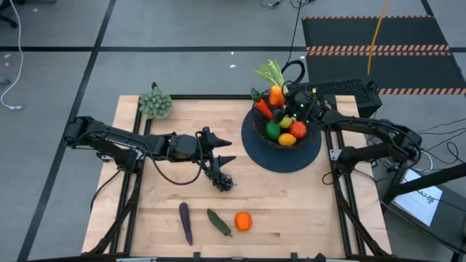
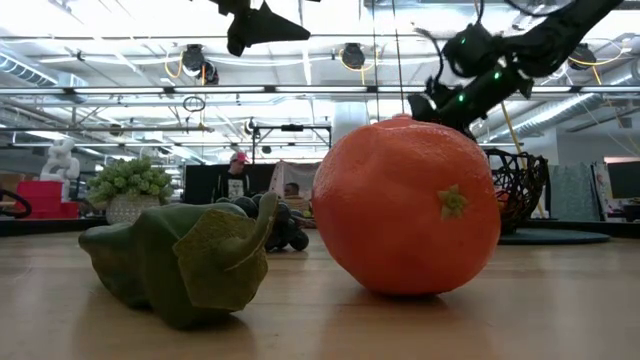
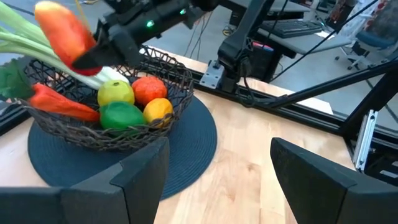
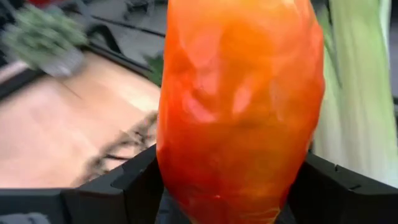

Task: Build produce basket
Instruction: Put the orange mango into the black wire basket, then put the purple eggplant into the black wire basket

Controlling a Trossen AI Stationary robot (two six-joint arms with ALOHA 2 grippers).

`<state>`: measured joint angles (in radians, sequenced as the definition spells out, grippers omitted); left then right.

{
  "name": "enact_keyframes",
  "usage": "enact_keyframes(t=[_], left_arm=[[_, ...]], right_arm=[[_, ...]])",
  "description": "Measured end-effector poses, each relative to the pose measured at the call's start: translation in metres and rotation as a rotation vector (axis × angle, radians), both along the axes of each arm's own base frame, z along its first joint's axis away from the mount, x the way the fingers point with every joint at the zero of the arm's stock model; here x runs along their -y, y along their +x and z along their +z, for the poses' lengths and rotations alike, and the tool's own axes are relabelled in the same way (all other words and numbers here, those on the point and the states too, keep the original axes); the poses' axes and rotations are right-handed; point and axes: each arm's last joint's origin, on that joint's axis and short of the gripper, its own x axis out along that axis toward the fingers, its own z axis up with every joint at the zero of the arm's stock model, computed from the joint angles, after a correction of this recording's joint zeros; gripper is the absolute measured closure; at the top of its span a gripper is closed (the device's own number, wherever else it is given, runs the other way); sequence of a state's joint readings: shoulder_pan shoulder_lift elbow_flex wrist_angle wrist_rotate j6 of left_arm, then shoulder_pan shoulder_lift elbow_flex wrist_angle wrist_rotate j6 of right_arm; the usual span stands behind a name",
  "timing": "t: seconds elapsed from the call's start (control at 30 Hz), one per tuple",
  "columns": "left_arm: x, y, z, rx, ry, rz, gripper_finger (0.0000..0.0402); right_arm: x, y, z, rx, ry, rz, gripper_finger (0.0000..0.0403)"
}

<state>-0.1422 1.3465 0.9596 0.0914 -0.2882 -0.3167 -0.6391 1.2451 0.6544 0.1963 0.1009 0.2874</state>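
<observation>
The black wire basket [image 1: 266, 136] stands on a round dark disc [image 1: 282, 156] at the table's far right. It holds a leek [image 1: 270, 72], a red pepper [image 1: 263, 109] and several round fruits [image 3: 124, 106]. My right gripper [image 1: 289, 100] hovers over the basket, shut on an orange pepper [image 1: 277, 95]. My left gripper [image 1: 227, 151] is open at mid-table, above and just beyond the dark grapes [image 1: 223, 181]. An eggplant [image 1: 186, 222], a green pepper [image 1: 218, 222] and an orange [image 1: 243, 220] lie near the table's near edge. My right gripper [image 4: 230, 193] pinches the orange pepper [image 4: 239, 93] between its two fingers [image 4: 134, 180], lying across its thick body. It reaches in from the table's right. The orange pepper stands tilted over the basket's fruit, beside the leek [image 4: 360, 87]. Its lower end is hidden by the gripper.
A grey-green bushy clump [image 1: 155, 104] stands at the table's far left corner. In the low view the orange [image 2: 405, 205] and green pepper [image 2: 180, 260] fill the foreground. Bare wood lies between the grapes and the disc. People show in the room behind.
</observation>
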Motion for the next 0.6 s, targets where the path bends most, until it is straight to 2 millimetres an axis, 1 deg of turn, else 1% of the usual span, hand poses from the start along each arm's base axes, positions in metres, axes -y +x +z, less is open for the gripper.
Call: enact_keyframes(t=[0.07,0.17,0.3,0.37,0.47,0.53,0.6], left_arm=[[0.002,0.000,0.000,0.001,0.000,-0.006,0.0123],[0.005,-0.001,0.000,-0.001,0.009,-0.020,0.0123],[0.005,-0.001,0.000,-0.003,0.017,-0.026,0.0123],[0.005,-0.001,0.000,-0.007,0.018,-0.025,0.0123],[0.005,-0.001,-0.002,-0.019,0.020,-0.027,0.0123],[0.006,-0.002,-0.002,-0.030,0.022,-0.029,0.0123],[0.006,-0.002,-0.005,-0.053,0.030,-0.031,0.0123]], right_arm=[[0.003,0.001,-0.006,-0.024,0.016,-0.007,0.0123],[0.004,0.003,-0.011,-0.045,0.015,0.003,0.0099],[0.005,0.003,-0.010,-0.060,-0.008,-0.017,0.0065],[0.003,0.000,-0.006,-0.064,-0.026,-0.027,0.0054],[-0.002,-0.004,0.006,-0.028,-0.059,-0.025,0.0050],[-0.012,-0.006,0.018,0.026,-0.058,0.027,0.0052],[-0.027,-0.007,0.029,0.081,-0.034,0.119,0.0056]])
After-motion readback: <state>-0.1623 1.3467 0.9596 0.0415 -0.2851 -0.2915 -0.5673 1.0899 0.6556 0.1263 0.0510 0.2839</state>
